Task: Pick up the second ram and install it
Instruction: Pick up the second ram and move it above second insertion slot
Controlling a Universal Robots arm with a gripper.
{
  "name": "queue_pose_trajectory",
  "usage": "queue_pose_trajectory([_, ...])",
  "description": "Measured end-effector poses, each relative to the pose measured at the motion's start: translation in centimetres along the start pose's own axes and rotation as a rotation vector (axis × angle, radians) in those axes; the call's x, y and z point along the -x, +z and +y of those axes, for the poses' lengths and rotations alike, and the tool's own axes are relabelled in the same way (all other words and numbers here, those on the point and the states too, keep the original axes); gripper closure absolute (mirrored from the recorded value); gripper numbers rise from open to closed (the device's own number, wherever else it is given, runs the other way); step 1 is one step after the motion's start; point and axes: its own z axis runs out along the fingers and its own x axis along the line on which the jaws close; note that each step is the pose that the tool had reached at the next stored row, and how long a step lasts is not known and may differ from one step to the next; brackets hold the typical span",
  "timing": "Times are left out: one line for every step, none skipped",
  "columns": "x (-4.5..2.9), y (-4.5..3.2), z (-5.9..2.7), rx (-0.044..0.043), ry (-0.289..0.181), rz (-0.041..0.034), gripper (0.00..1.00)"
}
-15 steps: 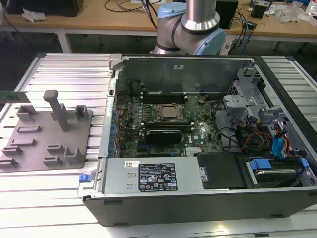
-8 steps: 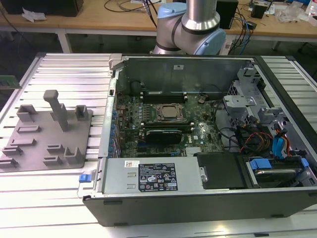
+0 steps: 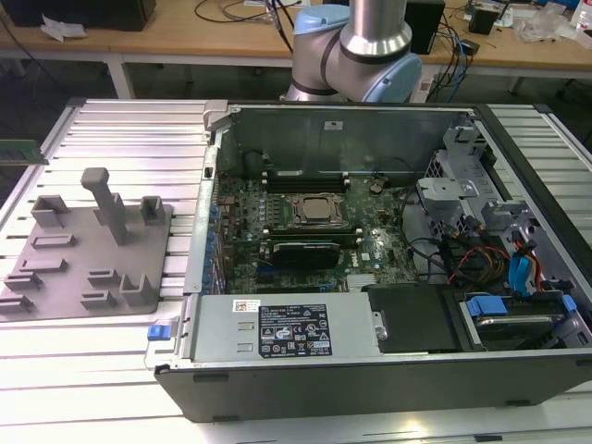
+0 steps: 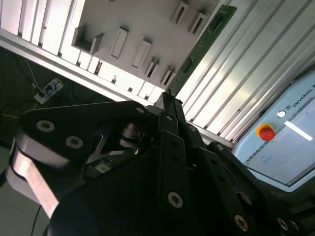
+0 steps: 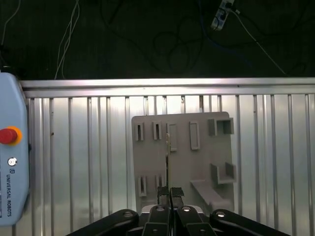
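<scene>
My hand (image 5: 170,191) is closed on one end of the ram (image 4: 203,45), which juts out past the fingertips, in the air over the grey fixture (image 5: 202,162) on the counter (image 3: 120,129). I judge the ram to be light and stiff but fragile. It's a thin board with bare chips, so I'd clamp the flat faces, clear of the contact edge. Held by one end, it could pivot or slip. The first wrist view shows it edge-on as a thin line, handy for squaring up. The second wrist view shows its green face and full length. The exterior view adds the open case (image 3: 370,365) on the fixture's right, with slots (image 3: 305,182) beside the socket (image 3: 313,210).
</scene>
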Motion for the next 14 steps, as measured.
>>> queue_pose_trajectory([0.01, -0.02, -0.40, 0.0000, 0.000, 0.0000, 0.91])
queue_pose_trajectory([0.01, -0.03, -0.74, 0.0000, 0.000, 0.0000, 0.91])
queue_pose_trajectory([0.02, -0.04, -1.20, 0.0000, 0.000, 0.0000, 0.91])
queue_pose_trajectory([0.03, -0.06, -1.70, -0.0001, 0.000, -0.0001, 0.91])
queue_pose_trajectory([0.03, -0.08, -1.92, 0.0000, 0.000, 0.0000, 0.91])
queue_pose_trajectory([0.04, -0.08, -2.07, 0.0000, 0.000, 0.0001, 0.91])
queue_pose_trajectory([0.04, -0.09, -2.37, -0.0001, 0.000, 0.0000, 0.91])
queue_pose_trajectory([0.05, -0.11, -2.70, 0.0001, 0.000, 0.0001, 0.91])
queue_pose_trajectory([0.06, -0.11, -3.04, -0.0001, 0.000, 0.0000, 0.91])
queue_pose_trajectory([0.06, -0.12, -3.44, -0.0001, 0.000, -0.0001, 0.91])
queue_pose_trajectory([0.07, -0.15, -3.86, 0.0001, 0.000, 0.0000, 0.91])
queue_pose_trajectory([0.08, -0.16, -4.14, 0.0001, 0.000, 0.0000, 0.91])
queue_pose_trajectory([0.08, -0.17, -4.36, 0.0001, 0.000, 0.0000, 0.91])
queue_pose_trajectory([0.09, -0.18, -4.76, 0.0001, 0.000, 0.0000, 0.91])
